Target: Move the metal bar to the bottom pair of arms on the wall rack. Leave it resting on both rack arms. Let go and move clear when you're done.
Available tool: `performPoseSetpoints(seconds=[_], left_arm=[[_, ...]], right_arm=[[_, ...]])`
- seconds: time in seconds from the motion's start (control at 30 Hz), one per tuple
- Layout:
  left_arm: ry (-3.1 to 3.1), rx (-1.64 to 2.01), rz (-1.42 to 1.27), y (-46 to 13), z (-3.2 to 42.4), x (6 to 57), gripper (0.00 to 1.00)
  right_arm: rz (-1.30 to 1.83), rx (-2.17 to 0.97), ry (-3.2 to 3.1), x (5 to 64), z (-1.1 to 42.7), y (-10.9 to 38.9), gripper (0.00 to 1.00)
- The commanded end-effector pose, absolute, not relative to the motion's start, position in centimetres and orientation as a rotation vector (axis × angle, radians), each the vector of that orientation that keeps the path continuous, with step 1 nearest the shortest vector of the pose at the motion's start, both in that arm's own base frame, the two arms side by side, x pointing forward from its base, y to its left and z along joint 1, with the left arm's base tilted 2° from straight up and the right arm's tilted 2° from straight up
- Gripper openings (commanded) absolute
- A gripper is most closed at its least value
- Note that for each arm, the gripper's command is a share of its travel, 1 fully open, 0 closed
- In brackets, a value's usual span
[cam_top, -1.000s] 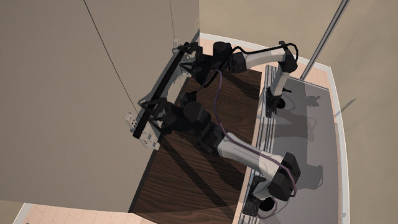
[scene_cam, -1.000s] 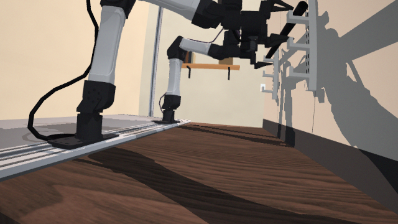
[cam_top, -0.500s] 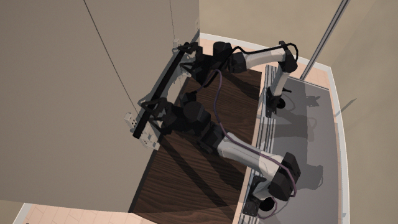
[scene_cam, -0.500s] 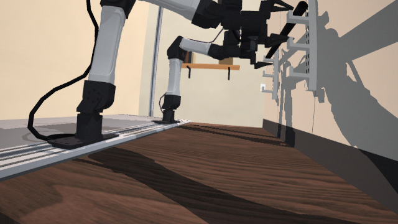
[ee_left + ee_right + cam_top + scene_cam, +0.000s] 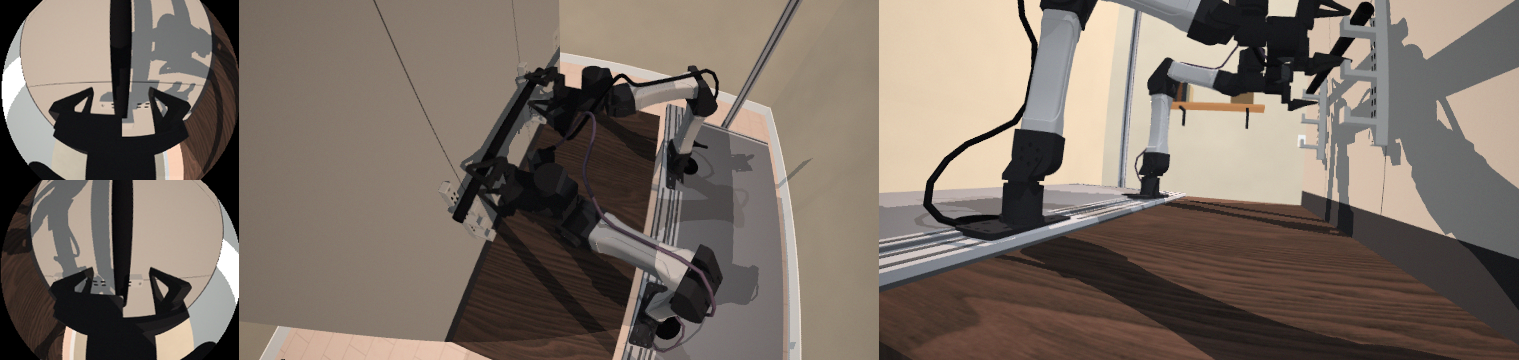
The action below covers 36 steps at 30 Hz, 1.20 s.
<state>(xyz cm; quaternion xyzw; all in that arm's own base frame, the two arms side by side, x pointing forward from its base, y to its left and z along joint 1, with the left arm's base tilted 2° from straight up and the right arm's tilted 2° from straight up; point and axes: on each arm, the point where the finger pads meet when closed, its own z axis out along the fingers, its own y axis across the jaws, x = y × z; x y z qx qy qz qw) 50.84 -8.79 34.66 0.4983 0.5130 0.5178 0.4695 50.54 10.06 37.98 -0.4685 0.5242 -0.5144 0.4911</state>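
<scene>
Black bar (image 5: 504,132) (image 5: 1341,47) (image 5: 120,32) (image 5: 122,220) on upper rack arms (image 5: 447,193) (image 5: 1363,32) (highest visible).

Shows as a straight, dark, round metal bar (image 5: 499,137) (image 5: 1341,46) (image 5: 121,40) (image 5: 122,228), slanting from seven to one o'clock in the top view, lying at the upper arms of the pale grey wall rack (image 5: 485,231) (image 5: 1382,75) (image 5: 108,105) (image 5: 137,281).

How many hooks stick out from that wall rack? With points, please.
6 in view. The exterior view shows three near hooks (image 5: 1361,126), stacked one above another, and three far hooks (image 5: 1310,146), stacked likewise. Others may be hidden behind the tools or above the picture's edge.
</scene>
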Motion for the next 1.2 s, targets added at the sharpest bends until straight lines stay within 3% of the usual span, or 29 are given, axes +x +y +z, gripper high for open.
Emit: performPoseSetpoints(seconds=[0.0, 0.23, 1.17], left_arm=[[1.227, 1.215, 1.275, -9.31, 35.52, 50.56, 1.0], [1.226, 1.215, 1.275, -9.33, 35.53, 50.53, 1.0], [1.225, 1.216, 1.274, -9.39, 35.54, 50.44, 0.42]], right_arm=[[-1.242, -1.126, 1.264, 50.81, 38.82, 10.32, 1.0], [-1.242, -1.126, 1.263, 50.96, 38.98, 10.5, 1.0], [-1.238, -1.141, 1.269, 51.17, 38.22, 10.74, 0.42]])
